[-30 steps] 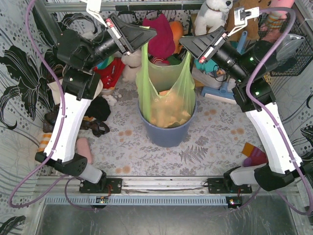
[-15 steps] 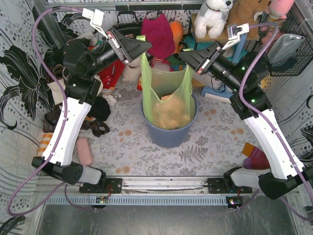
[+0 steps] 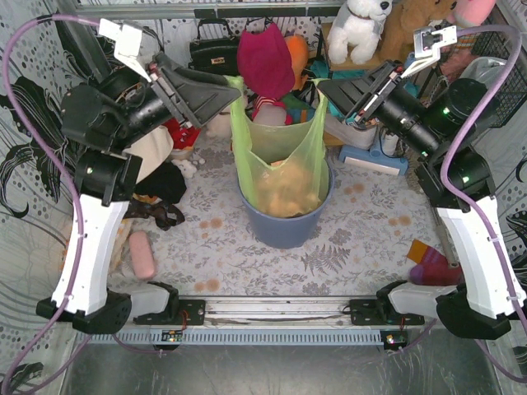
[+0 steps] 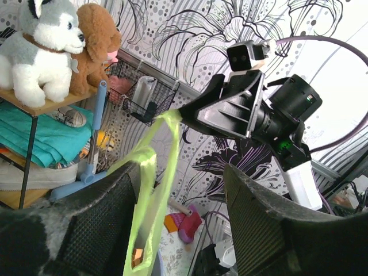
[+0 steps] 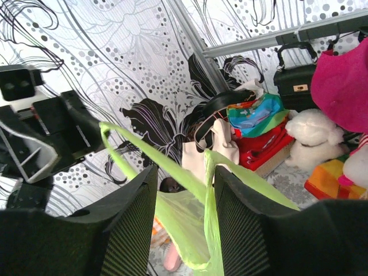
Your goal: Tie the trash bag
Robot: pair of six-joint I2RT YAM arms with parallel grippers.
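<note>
From above, the trash bag [image 3: 280,164] stands in the blue-grey bin [image 3: 284,234] at the middle of the patterned table [image 3: 362,247], with brown scraps showing through its lower half. Its two handles rise and spread apart. The left gripper [image 3: 236,82] meets one handle at 11 o'clock from the bin, and the right gripper [image 3: 321,85] meets the other at 1 o'clock. Both tips are above the bin's rim and well apart from each other. This view does not show how the jaws stand. A magenta cloth [image 3: 265,58] sits at 12 o'clock behind the bag, with a white plush dog [image 3: 358,20] farther back at 1 o'clock.

In the left wrist view, the left arm's own fingers [image 4: 75,230] stand parted with a middling gap. A green strip of the bag rises through the gap, lying against the 9 o'clock finger and folded near its tip, clear of the other finger. I cannot tell whether it is hooked there. The strip runs on toward 12 o'clock to the right gripper's tip. A husky plush [image 4: 49,54] and a brown plush [image 4: 98,46] sit at 10 o'clock.

In the right wrist view, this arm's fingers [image 5: 129,230] are parted more narrowly. Bag plastic passes through the gap, with one strip close along the 3 o'clock finger. Another strip stretches taut toward 10 o'clock to the left gripper. A black handbag [image 5: 296,80] hangs at 2 o'clock.
</note>
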